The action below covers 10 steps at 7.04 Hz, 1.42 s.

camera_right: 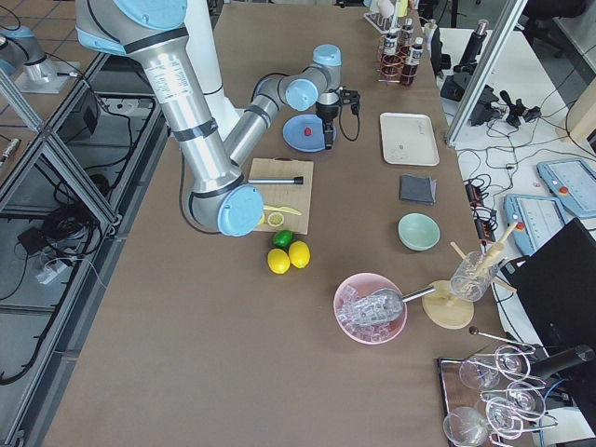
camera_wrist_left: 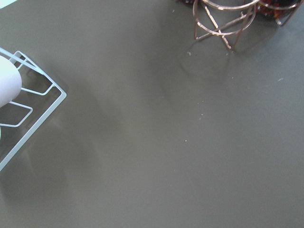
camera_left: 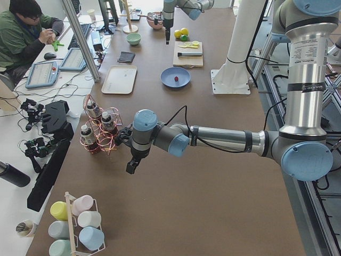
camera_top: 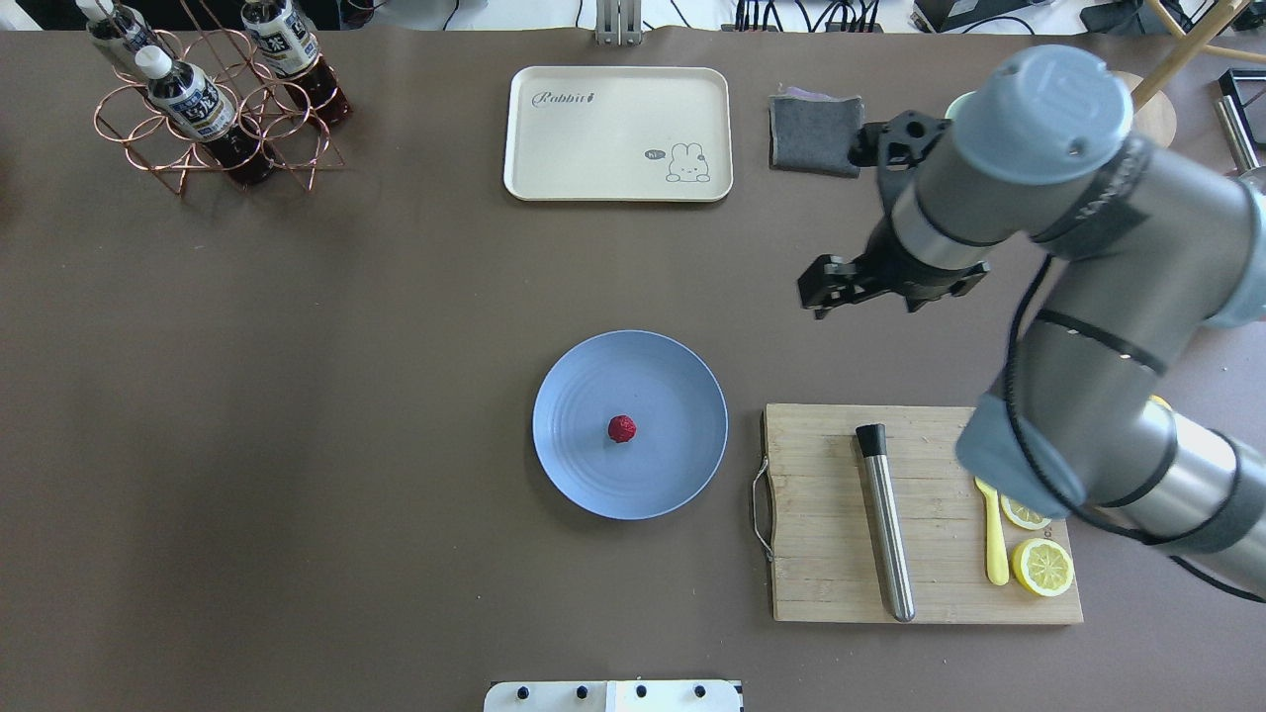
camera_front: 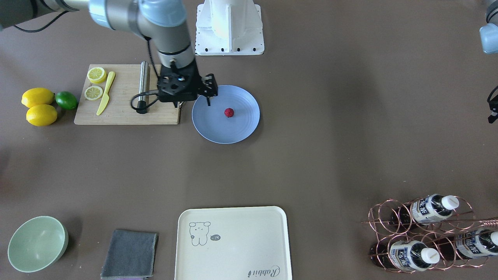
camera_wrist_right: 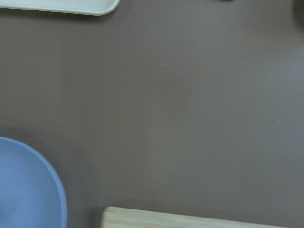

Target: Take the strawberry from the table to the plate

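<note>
Table (camera_front: pixel 350 147): strawberry (camera_front: pixel 229 112) on plate (camera_front: pixel 227 134); right tool (camera_top: pixel 812 293) hangs nearby, jaws apart, empty; left tool (camera_left: pixel 130 167) unclear.

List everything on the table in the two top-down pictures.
strawberry: 1, dark red, on plate
plate: 1, blue, mid-table
table: 1, brown
board: 1, wooden, beside plate
lemon halves: 2, yellow, on board
knife: 1, yellow, on board
rod: 1, steel, on board
lemons: 2, yellow, beside board
lime: 1, green, beside lemons
tray: 1, cream, edge opposite robot
cloth: 1, grey, beside tray
bowl: 1, pale green, beside cloth
rack: 1, copper, corner opposite robot
bottles: 3, dark, in rack
right claw: 1, black, raised near plate
left claw: 1, black, raised near rack
</note>
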Motion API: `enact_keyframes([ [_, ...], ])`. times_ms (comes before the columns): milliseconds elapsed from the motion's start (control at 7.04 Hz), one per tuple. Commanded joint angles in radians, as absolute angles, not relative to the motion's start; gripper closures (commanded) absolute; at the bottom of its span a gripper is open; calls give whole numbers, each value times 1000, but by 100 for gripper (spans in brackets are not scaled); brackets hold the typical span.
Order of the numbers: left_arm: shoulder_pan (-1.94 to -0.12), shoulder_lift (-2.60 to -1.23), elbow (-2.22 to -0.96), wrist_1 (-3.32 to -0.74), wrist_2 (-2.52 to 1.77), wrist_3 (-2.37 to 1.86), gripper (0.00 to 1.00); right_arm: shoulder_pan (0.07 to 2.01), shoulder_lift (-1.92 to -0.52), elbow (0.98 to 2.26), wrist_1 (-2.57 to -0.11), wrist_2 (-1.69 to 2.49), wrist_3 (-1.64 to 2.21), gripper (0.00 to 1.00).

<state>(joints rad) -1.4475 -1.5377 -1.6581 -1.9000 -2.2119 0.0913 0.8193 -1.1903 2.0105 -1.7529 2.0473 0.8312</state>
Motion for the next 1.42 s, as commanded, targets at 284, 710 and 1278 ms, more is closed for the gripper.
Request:
enact_keyframes([
  [284,-1581,-1537,-1657,-1750,-2214,305,2,1424,-1494,1828,-1756,2295,19,0],
  [710,-1582,-1534,-1651,-1749,-2214,298,2,1641,-1543,1646,-1752,2313,-196,0],
  [1278,-1583,-1531,-1634,-1749,-2218,288,2,1692,-1601,1652,-1709,2348,-187,0],
])
